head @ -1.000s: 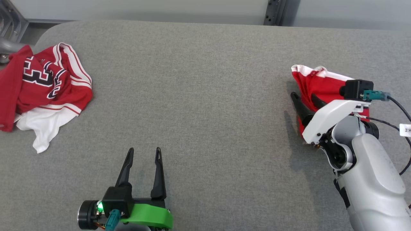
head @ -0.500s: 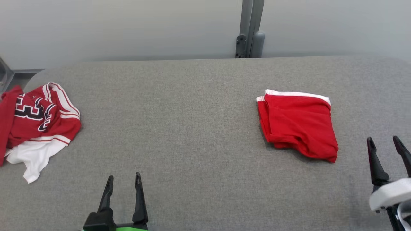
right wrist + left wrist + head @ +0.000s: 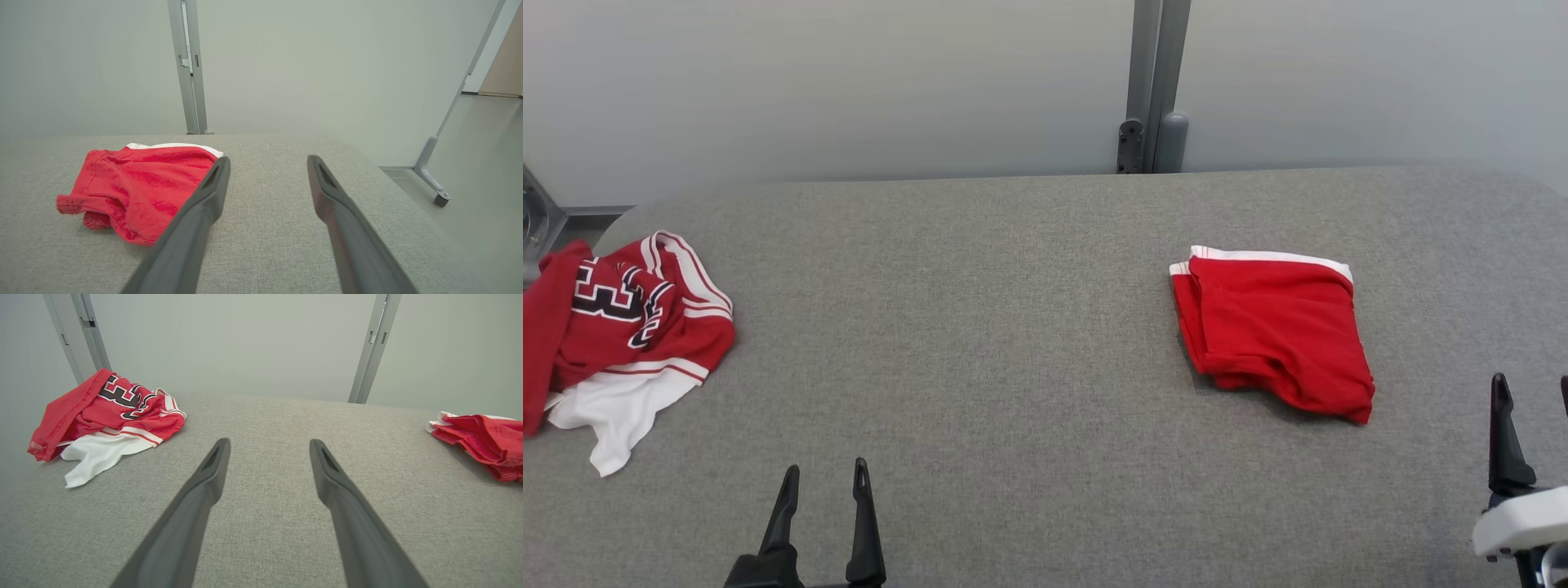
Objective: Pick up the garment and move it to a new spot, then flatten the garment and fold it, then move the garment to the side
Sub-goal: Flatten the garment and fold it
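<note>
A folded red garment with white trim (image 3: 1274, 331) lies on the right part of the grey table; it also shows at the right edge of the left wrist view (image 3: 482, 443) and left of centre in the right wrist view (image 3: 139, 188). My left gripper (image 3: 823, 480) rests open at the bottom left, empty, its fingers (image 3: 204, 486) spread. My right gripper (image 3: 1531, 388) is open at the bottom right edge, apart from the folded garment, with one finger (image 3: 208, 192) in front of the cloth.
A crumpled red and white jersey with black numbers (image 3: 621, 314) sits at the table's left edge, also in the left wrist view (image 3: 106, 416). A grey post (image 3: 1152, 82) stands behind the table against a pale wall. The table's right edge drops to floor (image 3: 470, 212).
A second ago my right gripper was at the red garment; it has let go and drawn back to the lower right. The head camera tilted up, shifting the whole picture.
</note>
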Controlling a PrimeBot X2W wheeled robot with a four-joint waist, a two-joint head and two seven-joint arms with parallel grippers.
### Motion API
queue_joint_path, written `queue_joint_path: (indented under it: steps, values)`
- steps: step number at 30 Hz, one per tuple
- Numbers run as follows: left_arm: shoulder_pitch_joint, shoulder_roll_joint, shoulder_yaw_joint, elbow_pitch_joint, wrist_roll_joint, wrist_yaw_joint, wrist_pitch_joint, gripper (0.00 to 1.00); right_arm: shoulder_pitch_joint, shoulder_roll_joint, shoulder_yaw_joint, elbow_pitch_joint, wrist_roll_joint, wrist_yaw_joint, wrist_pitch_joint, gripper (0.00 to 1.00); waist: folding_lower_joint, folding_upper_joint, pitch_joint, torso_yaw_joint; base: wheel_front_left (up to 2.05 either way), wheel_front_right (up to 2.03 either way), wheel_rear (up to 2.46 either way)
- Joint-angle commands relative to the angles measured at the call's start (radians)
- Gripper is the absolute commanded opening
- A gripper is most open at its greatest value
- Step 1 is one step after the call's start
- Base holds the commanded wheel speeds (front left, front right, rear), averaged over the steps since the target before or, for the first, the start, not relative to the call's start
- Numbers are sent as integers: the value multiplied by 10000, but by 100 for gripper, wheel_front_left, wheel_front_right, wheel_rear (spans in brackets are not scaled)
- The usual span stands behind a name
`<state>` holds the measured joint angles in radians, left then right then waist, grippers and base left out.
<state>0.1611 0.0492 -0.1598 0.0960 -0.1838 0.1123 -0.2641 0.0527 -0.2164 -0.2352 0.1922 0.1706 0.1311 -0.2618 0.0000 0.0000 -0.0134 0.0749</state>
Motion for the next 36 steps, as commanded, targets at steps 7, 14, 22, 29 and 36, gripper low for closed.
queue_joint_path:
  steps: [7, 14, 22, 29, 36]
  values:
    - [-659, 26, -241, -130, 34, -79, -4, 100, -2190, -329, 1134, 992, -382, -7, -36, 0, 0, 0, 1057, 302, 0, 0, 0]
    - [-1257, 27, -668, 3, -125, 19, -4, 100, -4485, 43, 2063, 4035, -1282, -7, 201, 0, 0, 0, 1761, 824, 0, 0, 0]
    - [-1481, 26, -747, 48, -196, 207, -4, 100, -5562, 766, 2614, 6227, -1914, -7, 24, 0, 0, 0, 1913, 1176, 0, 0, 0]
    - [-1276, 26, -664, 68, -224, 224, -4, 100, -5189, 1048, 4070, 6660, -1908, -7, -33, 0, 0, 0, 1629, 1060, 0, 0, 0]
    - [-1033, 27, -540, 5, -282, 279, -4, 100, -4653, 1082, 4950, 5710, -1364, -7, -42, 0, 0, 0, 1253, 659, 0, 0, 0]
